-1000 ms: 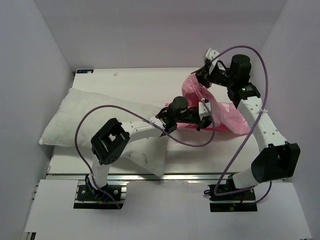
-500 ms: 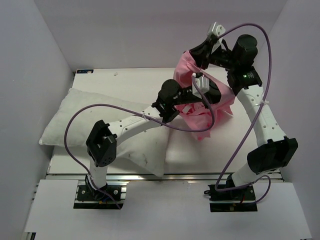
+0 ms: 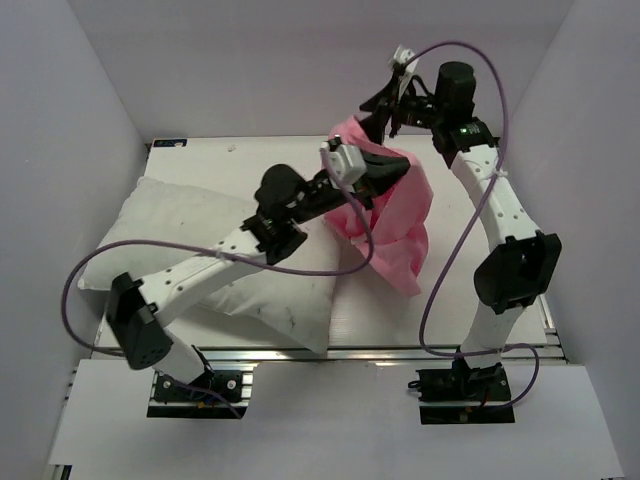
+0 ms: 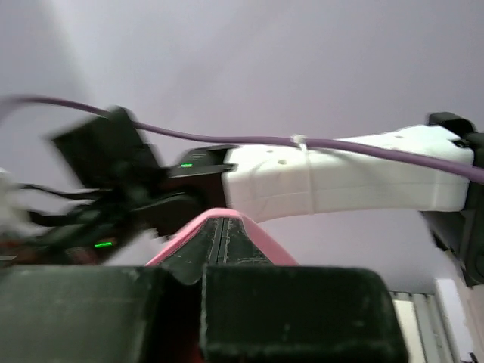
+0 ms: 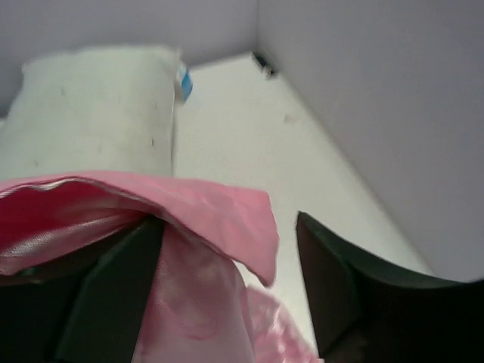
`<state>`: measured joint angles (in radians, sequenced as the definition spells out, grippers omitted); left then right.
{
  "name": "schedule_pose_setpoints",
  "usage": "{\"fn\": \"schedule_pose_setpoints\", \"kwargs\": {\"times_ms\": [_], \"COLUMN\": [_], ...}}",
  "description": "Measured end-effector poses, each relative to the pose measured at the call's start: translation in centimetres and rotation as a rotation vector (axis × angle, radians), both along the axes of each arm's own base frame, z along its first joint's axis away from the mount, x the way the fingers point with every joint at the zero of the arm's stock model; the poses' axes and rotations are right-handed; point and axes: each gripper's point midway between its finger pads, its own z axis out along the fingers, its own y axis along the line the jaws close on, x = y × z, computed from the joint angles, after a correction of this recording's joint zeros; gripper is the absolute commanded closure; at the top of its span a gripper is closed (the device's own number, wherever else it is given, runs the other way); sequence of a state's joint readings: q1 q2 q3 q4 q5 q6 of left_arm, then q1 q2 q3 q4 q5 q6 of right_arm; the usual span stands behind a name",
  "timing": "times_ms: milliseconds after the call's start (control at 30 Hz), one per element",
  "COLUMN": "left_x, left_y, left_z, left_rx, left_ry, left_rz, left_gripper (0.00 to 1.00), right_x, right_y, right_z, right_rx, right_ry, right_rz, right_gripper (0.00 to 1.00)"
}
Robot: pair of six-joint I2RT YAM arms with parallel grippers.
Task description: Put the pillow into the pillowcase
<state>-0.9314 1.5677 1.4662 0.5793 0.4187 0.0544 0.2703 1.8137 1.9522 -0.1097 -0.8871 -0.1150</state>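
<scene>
Left claw (image 3: 385, 178): closed, pinching a fold of the pillowcase (image 3: 400, 225). In the left wrist view a band of pink cloth arches around the tips of the two dark fingers (image 4: 295, 310), which are pressed together.

Right claw (image 3: 378, 108): jaws spread wide, not clamped on anything. It is at the far right, at the top edge of the pillowcase. In the right wrist view the pink hem drapes over one finger (image 5: 113, 287), while the other finger stands apart from it with bare surface (image 3: 290, 160) showing in between.

Pillowcase: raised above the surface, right of centre, bunched and hanging in a loose drop from the left claw toward the near side. The shiny face shows in folds. I cannot tell whether the lowest corner touches the surface.

Pillow (image 3: 170, 240): lying flat on the left half of the surface, white with a few dark specks, its long side running from far left to near centre. All of it is outside the pillowcase. Its right corner lies near the hanging cloth; contact cannot be judged.

The left arm stretches diagonally over the pillow to reach the cloth. A purple cable (image 3: 310, 268) loops off it above the pillow.
</scene>
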Motion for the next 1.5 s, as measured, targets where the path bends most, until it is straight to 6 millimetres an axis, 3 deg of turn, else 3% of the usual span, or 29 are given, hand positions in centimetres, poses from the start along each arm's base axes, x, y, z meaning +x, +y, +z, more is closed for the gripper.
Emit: {"fn": "schedule_pose_setpoints", "kwargs": {"times_ms": [100, 133, 167, 267, 433, 500, 533, 600, 633, 733, 833, 933, 1033, 1100, 1167, 1333, 1400, 1500], "left_x": [1.4, 2.0, 2.6, 4.7, 6.6, 6.3, 6.0, 5.7, 5.6, 6.2, 7.6, 9.2, 10.9, 11.9, 13.0, 15.8, 16.9, 17.7], "left_y": [4.3, 5.8, 7.0, 11.4, 18.1, 19.6, 20.1, 20.6, 20.6, 19.1, 16.2, 12.7, 9.6, 7.9, 6.9, 4.9, 4.3, 3.7], "left_z": [-1.2, -2.2, -3.2, -7.5, -14.4, -15.4, -15.4, -15.0, -14.9, -13.9, -13.3, -14.7, -18.0, -20.7, -23.1, -26.7, -27.5, -29.0], "left_rx": [-0.008, 0.001, 0.006, 0.039, 0.102, 0.104, 0.098, 0.085, 0.087, 0.115, 0.183, 0.3, 0.441, 0.528, 0.596, 0.702, 0.727, 0.775], "left_ry": [0.079, 0.118, 0.152, 0.278, 0.471, 0.515, 0.534, 0.554, 0.567, 0.586, 0.588, 0.573, 0.566, 0.572, 0.582, 0.623, 0.638, 0.656], "left_rz": [0.154, 0.213, 0.267, 0.437, 0.676, 0.722, 0.732, 0.736, 0.734, 0.703, 0.644, 0.577, 0.511, 0.463, 0.427, 0.354, 0.345, 0.343], "left_gripper": [1.0, 1.0, 1.0, 1.0, 0.99, 0.85, 0.67, 0.51, 0.4, 0.29, 0.24, 0.21, 0.19, 0.19, 0.17, 0.02, 0.03, 0.16], "right_x": [0.5, 0.3, 0.2, -0.1, -1.6, -2.4, -2.7, -3.6, -3.8, -3.3, -4.1, -8.2, -11.9, -13.8, -14.5, -13.0, -12.6, -12.2], "right_y": [-0.2, -0.5, -0.5, -1.7, -6.1, -8.2, -9.0, -10.9, -11.9, -16.3, -20.5, -21.8, -21.6, -21.3, -21.1, -21.1, -21.1, -20.9], "right_z": [-6.5, -8.2, -8.7, -8.9, -6.4, -5.8, -5.8, -6.8, -7.7, -11.4, -17.6, -24.4, -28.6, -29.6, -29.2, -27.7, -27.8, -28.4], "right_rx": [-0.081, -0.115, -0.12, -0.147, -0.165, -0.184, -0.193, -0.214, -0.228, -0.292, -0.421, -0.537, -0.593, -0.612, -0.621, -0.616, -0.614, -0.612], "right_ry": [0.17, 0.216, 0.23, 0.231, 0.166, 0.142, 0.13, 0.149, 0.168, 0.252, 0.352, 0.481, 0.524, 0.516, 0.472, 0.349, 0.331, 0.323], "right_rz": [-0.011, -0.023, -0.024, -0.055, -0.145, -0.204, -0.232, -0.274, -0.29, -0.339, -0.334, -0.25, -0.169, -0.141, -0.135, -0.156, -0.161, -0.164], "right_gripper": [0.15, 0.14, 0.14, 0.13, 0.11, 0.11, 0.11, 0.11, 0.11, 0.11, 0.11, 0.11, 0.1, 0.11, 0.11, 0.11, 0.11, 0.1]}}
